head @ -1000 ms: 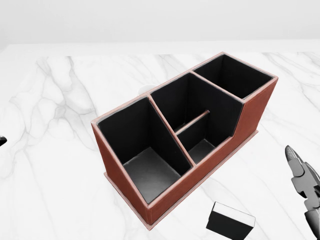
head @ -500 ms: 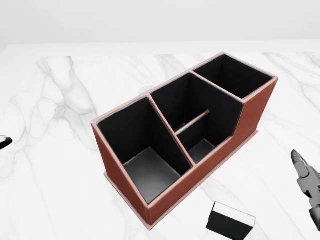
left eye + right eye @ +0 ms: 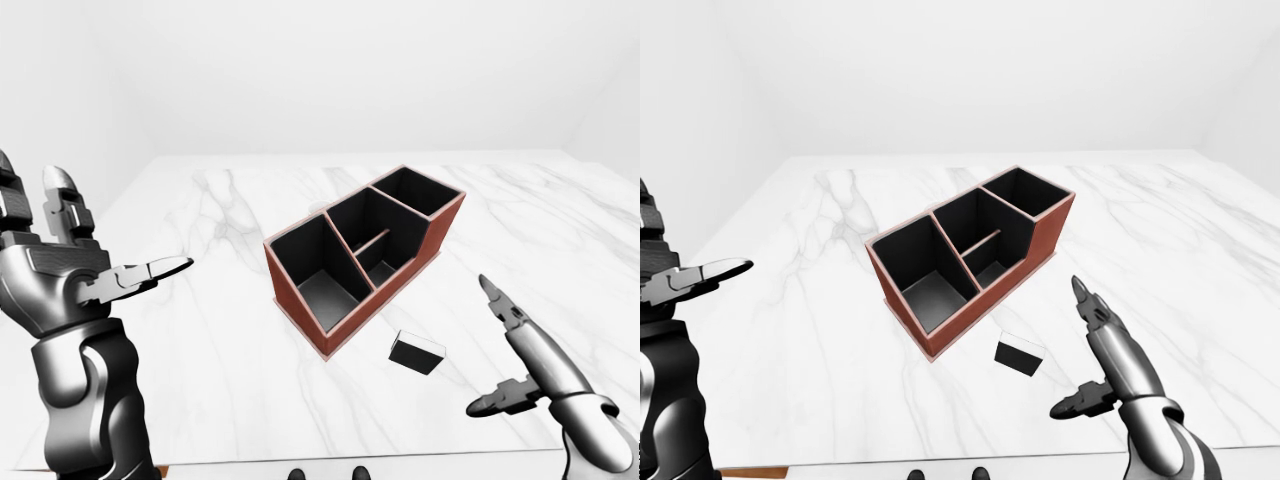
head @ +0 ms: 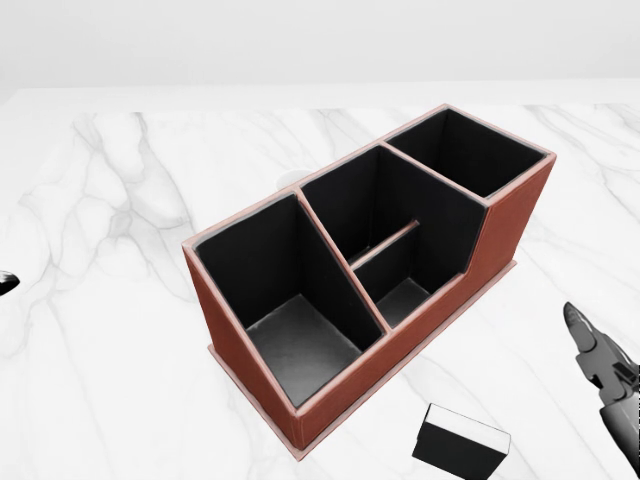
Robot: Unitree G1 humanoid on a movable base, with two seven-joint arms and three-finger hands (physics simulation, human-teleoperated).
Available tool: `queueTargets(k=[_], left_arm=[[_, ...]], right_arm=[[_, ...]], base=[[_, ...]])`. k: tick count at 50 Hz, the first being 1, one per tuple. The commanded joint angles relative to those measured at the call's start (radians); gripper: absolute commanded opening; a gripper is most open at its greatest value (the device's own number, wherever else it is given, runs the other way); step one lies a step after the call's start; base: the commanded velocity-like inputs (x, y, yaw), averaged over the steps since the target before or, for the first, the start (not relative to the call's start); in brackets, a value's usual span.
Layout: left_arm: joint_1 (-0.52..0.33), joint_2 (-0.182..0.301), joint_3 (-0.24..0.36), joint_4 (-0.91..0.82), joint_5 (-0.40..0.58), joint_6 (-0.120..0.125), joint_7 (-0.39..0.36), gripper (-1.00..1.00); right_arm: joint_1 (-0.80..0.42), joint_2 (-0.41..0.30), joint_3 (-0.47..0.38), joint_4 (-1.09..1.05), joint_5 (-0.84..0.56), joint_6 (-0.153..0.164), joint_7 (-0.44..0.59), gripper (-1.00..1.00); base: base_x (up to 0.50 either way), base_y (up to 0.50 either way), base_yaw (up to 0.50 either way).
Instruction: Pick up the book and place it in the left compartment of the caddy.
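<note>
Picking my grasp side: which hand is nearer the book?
Right. The right hand hangs open just right of the book; the left hand is raised at far left, beyond the caddy.

In the head view, the bottom edge cuts off the lower part of the book (image 4: 461, 444), and only a fingertip of my left hand (image 4: 6, 281) enters at the left edge. My right hand (image 4: 605, 368) is cut by the right edge there. The caddy (image 3: 300, 295) walls hide part of each compartment floor. In the right-eye view, most of my left hand lies beyond the left edge.
</note>
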Motion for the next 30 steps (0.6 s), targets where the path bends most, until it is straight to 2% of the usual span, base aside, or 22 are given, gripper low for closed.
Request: queueTargets(k=[1,17,30], left_arm=[[0.0,-0.002,-0.003,-0.001,0.003,0.0,0.0,1.0],[0.001,-0.008,-0.015,0.012,0.017,0.0,-0.005,1.0],[0.006,-0.011,-0.012,0.011,0.018,0.0,-0.01,1.0]], right_arm=[[-0.008,-0.017,-0.001,0.058,0.013,0.0,0.0,1.0],[-0.025,-0.041,-0.003,0.123,0.031,0.0,0.0,1.0],[-0.057,-0.067,-0.002,0.241,0.104,0.0,0.0,1.0]], base=[[0.0,0.0,0.0],[0.0,0.0,0.0],[0.0,0.0,0.0]])
